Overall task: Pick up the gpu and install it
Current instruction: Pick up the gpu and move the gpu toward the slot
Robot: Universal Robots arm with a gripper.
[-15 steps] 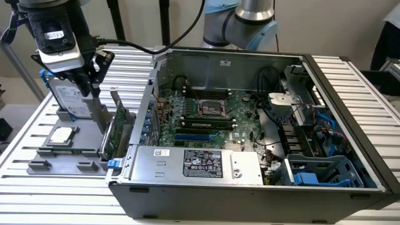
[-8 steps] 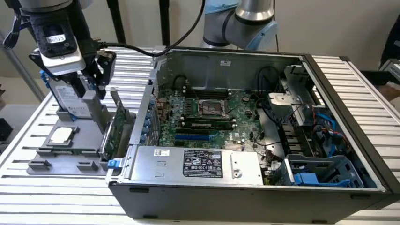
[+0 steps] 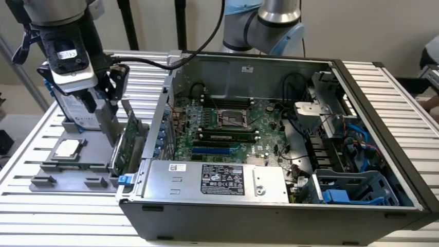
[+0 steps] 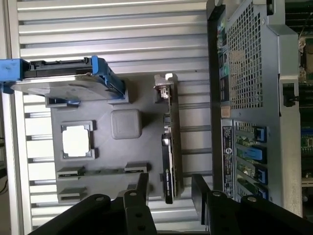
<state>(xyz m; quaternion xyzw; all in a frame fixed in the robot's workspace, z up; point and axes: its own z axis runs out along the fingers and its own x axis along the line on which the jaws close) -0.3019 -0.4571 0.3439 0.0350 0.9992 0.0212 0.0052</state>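
1. Standing on its long edge in a slot of the grey fixture tray (image 4: 146,142), the gpu (image 4: 168,147) is a thin green card with a metal end bracket. It sits just beside the outer wall of the computer case (image 4: 244,73), outside it.
2. Gripper (image 4: 171,196): jaws spread apart, holding nothing. In the wrist view one black finger (image 4: 142,188) lies to each side of the card's end; whether either touches it cannot be told.
3. Exterior view: the gripper (image 3: 103,103) hangs over the fixture tray (image 3: 75,175) at the exterior view's left, close above the gpu (image 3: 127,144).
4. Hard drive (image 4: 63,83): silver, in a blue frame, upright in the same tray, apart from the card.
5. Processor chip (image 4: 77,141): flat in a square recess of the tray.
6. Computer case: lying open, with the motherboard (image 3: 226,123) exposed and the power supply (image 3: 213,180) along its near wall.
7. Slatted metal table (image 4: 112,29): carries both tray and case.
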